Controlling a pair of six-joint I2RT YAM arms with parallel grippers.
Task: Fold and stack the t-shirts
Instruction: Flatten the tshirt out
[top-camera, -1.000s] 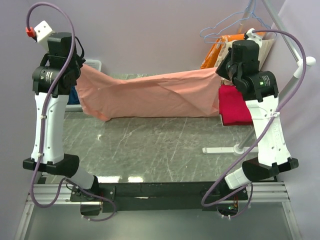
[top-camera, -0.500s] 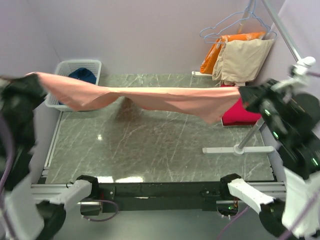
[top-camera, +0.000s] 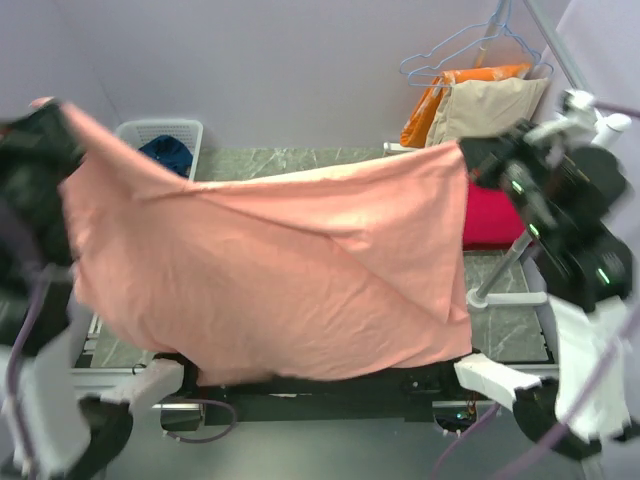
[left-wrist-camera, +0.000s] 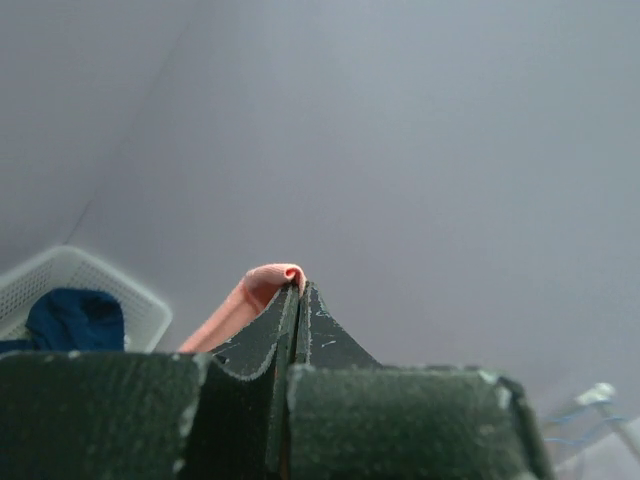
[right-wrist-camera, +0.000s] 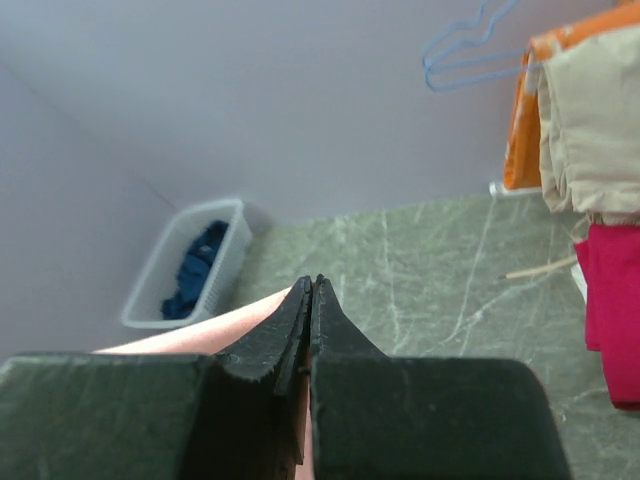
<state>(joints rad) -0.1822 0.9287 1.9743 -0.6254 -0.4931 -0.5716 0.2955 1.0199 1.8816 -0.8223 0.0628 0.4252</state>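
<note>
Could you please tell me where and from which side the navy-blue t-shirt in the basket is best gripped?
Probably from straight above, pinching the highest bunched fold of the navy-blue t-shirt. It lies crumpled inside the white basket, whose slotted walls block any sideways approach, and no hem or sleeve shows clearly enough to aim for.

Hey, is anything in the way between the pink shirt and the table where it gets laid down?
Nothing visible: the right wrist view shows bare table between the basket and the red shirt. From above, the pink shirt hides most of the table; the rack foot shows beside its right edge.
</note>
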